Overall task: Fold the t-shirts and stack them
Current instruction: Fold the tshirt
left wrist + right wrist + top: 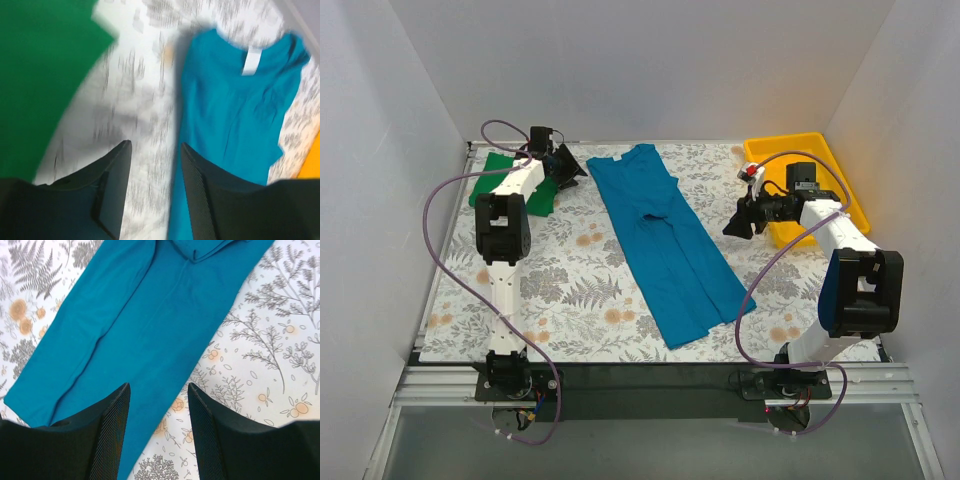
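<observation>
- Two arms rise from a dark rail at the near edge of a surface [570,290] covered in a fern-and-flower print. Thin purple cables [445,270] loop up from each base.
- Across the middle lies the teal-blue t-shirt [660,240], soft plain cotton folded lengthwise into a long narrow strip. It lies flat and slanted, hem at the near right and collar towards the far edge, with a pucker of creases at mid-length.
- Just right of the strip's middle hovers the right pincer [733,222], released, its black mesh-faced fingers [112,435] apart with nothing between them.
- Farther back on the left, the left pincer [572,170] hangs between the two shirts, near the teal collar, jaws parted and empty. Its wrist view is blurred, though a white neck label [252,61] shows.
- Folded at the far-left corner sits the bright green t-shirt [488,180], partly hidden by the left arm.
- At the far-right corner stands the yellow plastic tray [790,148], rectangular, with the right arm crossing in front of it.
</observation>
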`<state>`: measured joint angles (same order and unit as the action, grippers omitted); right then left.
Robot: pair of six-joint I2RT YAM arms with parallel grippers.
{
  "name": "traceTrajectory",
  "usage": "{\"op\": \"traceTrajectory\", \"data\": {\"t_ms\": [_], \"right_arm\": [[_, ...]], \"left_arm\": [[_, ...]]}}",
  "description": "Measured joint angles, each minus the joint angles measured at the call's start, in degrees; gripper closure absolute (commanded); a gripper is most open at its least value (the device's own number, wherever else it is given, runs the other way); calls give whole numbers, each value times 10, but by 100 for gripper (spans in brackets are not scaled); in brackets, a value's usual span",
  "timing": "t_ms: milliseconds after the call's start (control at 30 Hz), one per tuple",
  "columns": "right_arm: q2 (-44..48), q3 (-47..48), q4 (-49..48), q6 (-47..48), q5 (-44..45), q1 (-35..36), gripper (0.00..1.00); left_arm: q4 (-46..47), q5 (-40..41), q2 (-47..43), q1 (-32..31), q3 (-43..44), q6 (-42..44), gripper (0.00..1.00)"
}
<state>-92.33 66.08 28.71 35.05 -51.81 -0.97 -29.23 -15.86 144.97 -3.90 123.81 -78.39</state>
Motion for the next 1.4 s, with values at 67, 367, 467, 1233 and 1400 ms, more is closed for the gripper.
{"op": "traceTrajectory", "data": {"t_ms": [67,367,467,1233,1400], "right_arm": [[9,-10,3,18,17,14,43],[163,-98,-16,86,111,51,22],[242,-153,-47,95,124,51,2],[-1,31,-68,-24,97,58,8],[-140,196,-58,-96,85,74,13]], "left_arm": [[15,8,-76,-3,-99,28,51],[218,-15,-624,-15,-582,133,8],[250,-48,-745,-4,-681,146,8],[207,-196,-948,-5,-916,156,11],[204,-196,-937,-5,-916,156,11]]}}
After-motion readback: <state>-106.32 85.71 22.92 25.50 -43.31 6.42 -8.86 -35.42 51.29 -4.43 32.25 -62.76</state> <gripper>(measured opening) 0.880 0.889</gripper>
